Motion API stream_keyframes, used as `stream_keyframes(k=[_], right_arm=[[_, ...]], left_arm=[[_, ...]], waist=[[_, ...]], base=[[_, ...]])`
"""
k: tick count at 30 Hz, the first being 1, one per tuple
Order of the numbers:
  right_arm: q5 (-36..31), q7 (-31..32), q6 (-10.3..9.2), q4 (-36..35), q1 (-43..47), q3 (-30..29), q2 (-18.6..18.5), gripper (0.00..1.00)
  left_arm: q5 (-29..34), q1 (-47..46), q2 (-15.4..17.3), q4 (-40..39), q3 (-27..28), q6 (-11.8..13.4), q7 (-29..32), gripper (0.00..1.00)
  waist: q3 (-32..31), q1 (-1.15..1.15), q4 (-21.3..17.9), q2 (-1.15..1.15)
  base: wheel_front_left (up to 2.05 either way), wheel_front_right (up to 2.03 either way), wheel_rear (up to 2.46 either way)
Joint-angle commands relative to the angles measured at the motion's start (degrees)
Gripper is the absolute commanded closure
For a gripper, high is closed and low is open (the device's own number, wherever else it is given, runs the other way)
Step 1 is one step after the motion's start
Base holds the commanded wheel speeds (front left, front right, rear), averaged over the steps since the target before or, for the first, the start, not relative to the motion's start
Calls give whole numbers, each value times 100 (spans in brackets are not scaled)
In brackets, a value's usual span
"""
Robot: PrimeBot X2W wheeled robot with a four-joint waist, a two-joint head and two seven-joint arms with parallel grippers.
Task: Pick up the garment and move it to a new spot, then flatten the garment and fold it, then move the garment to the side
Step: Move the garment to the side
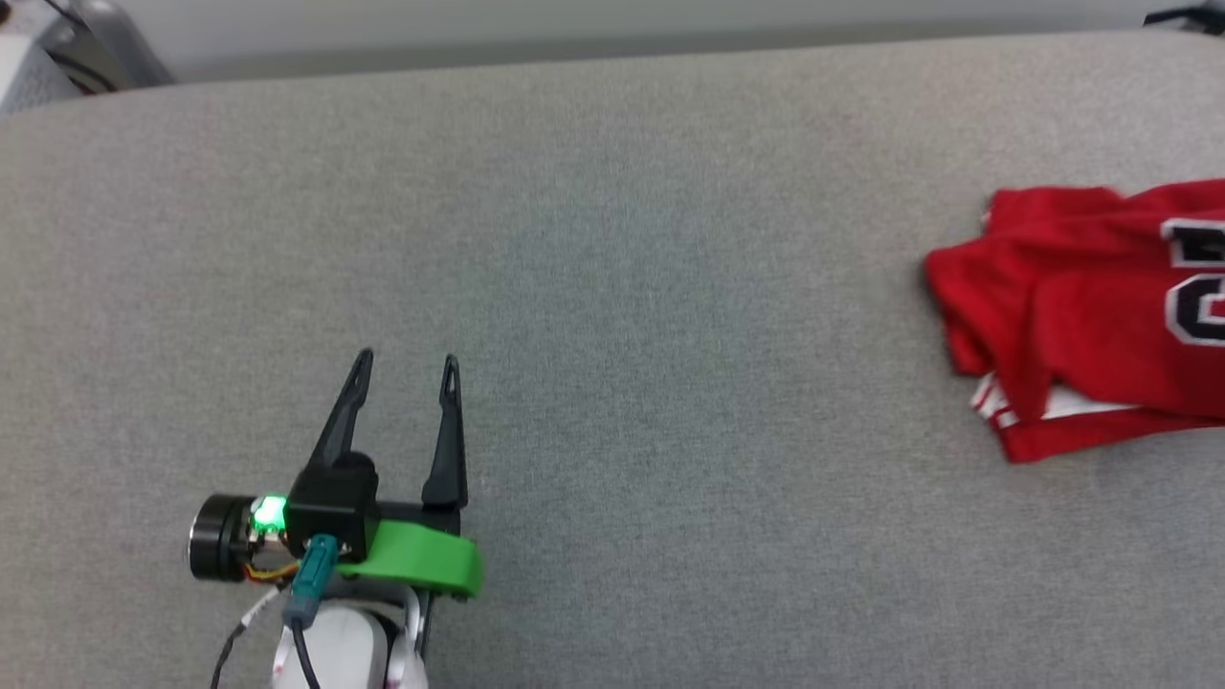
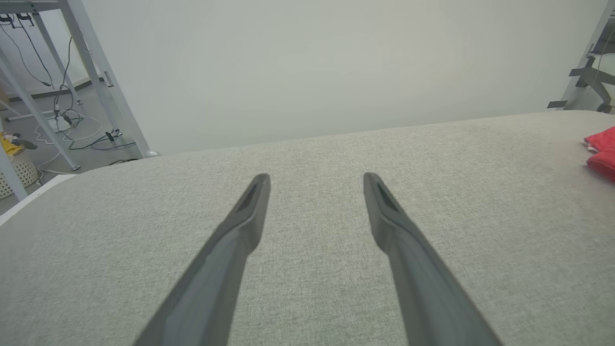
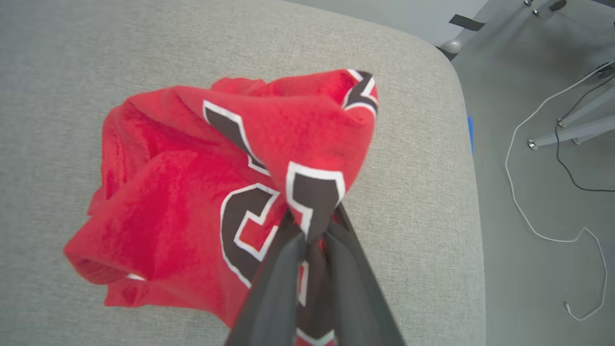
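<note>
The garment (image 1: 1081,321) is a red jersey with black, white-outlined lettering, lying bunched at the right edge of the grey padded table in the head view. In the right wrist view my right gripper (image 3: 311,229) is shut on a pinched fold of the garment (image 3: 192,192), whose cloth rises into a peak at the fingertips. A red corner of the garment (image 2: 603,151) shows at the far right of the left wrist view. My left gripper (image 1: 407,368) hovers open over bare table at the lower left, well apart from the garment, nothing between its fingers (image 2: 250,211).
The grey table (image 1: 612,287) stretches wide between my left gripper and the garment. Its rounded right corner (image 3: 447,72) lies close beyond the garment, with floor, cables (image 3: 538,192) and metal legs past it. Metal frame legs (image 2: 91,72) stand beyond the far left edge.
</note>
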Motion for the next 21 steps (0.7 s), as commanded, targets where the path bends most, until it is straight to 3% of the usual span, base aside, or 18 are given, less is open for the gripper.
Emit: stream_keyframes(k=[1,10,17,21], right_arm=[[-48,39,-4,109,-177,-92,-105,100],[-485,99,-4,1116,-716,-609,-698,100],[-860,-73,-4,1766,-937,-1010,-832,100],[-949,-234,-4,2014,-988,-1169,-725,100]], left_arm=[[61,-201,45,-65,4,-30,-33,0],[117,-750,39,-297,-177,-54,-33,0],[104,-879,47,-444,-224,-12,-33,0],[94,-888,47,-476,-249,15,-33,0]], waist=[[585,0,77,0],[1326,0,306,0],[1477,0,395,0],[1463,0,408,0]], base=[[0,0,0],[0,0,0],[0,0,0],[0,0,0]])
